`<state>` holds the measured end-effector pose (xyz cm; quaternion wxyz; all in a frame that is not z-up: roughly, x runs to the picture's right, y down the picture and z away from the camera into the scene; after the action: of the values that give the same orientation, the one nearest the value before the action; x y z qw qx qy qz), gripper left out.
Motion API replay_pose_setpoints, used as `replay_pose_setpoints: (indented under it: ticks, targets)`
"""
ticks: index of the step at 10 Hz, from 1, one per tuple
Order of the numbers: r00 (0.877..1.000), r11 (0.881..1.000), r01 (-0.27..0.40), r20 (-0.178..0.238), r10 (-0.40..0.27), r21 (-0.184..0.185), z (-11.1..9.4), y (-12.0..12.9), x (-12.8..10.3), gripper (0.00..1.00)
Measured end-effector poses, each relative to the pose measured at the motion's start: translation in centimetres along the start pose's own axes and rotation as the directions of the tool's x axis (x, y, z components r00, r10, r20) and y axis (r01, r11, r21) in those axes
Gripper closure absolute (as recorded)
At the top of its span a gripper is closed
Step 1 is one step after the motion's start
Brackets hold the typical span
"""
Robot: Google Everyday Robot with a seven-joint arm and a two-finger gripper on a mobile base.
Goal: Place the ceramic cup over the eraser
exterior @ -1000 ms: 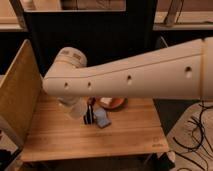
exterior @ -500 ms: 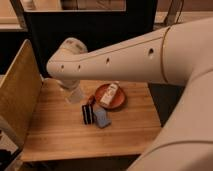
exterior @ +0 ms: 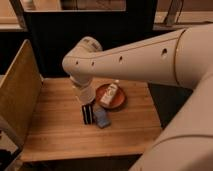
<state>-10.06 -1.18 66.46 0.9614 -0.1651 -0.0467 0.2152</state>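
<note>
The gripper (exterior: 84, 96) hangs high over the middle of the wooden table (exterior: 55, 132), mostly hidden behind the arm's thick white wrist. Its fingers are drawn fully together, and the ceramic cup (exterior: 85, 94) sits right at their end, a pale tapered shape that seems to be in their hold, though the contact itself is hidden from where I stand. The cup hovers much higher than the black striped block (exterior: 87, 113). Just beside the block, to the right, lies a small blue-grey eraser (exterior: 102, 118). Behind them a reddish-brown plate (exterior: 121, 100) carries a white bottle (exterior: 109, 94) lying tilted. A wooden panel (exterior: 17, 95) stands along the table's left side.
</note>
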Motion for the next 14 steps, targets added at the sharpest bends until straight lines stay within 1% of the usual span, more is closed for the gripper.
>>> replay_pose_setpoints:
  ticks: [2,3,6,7,9,12,14]
  targets:
    - [0.999,1.000,-0.019,-0.031,0.018,-0.015,0.5,0.1,1.2,1.00]
    - [0.998,0.999,-0.027,-0.054,0.025,-0.026,0.7,0.2,1.9,1.00]
    - [0.995,0.998,-0.040,-0.094,0.035,-0.050,1.1,0.7,3.1,1.00]
    - [0.994,0.997,-0.040,-0.104,0.034,-0.063,1.3,1.0,3.3,1.00]
    - [0.993,0.996,-0.036,-0.112,0.026,-0.087,1.6,1.8,3.2,1.00]
    - [0.994,0.992,-0.024,-0.112,0.010,-0.122,2.1,3.0,2.8,1.00]
    - [0.994,0.990,-0.021,-0.113,0.005,-0.141,2.6,3.3,2.7,1.00]
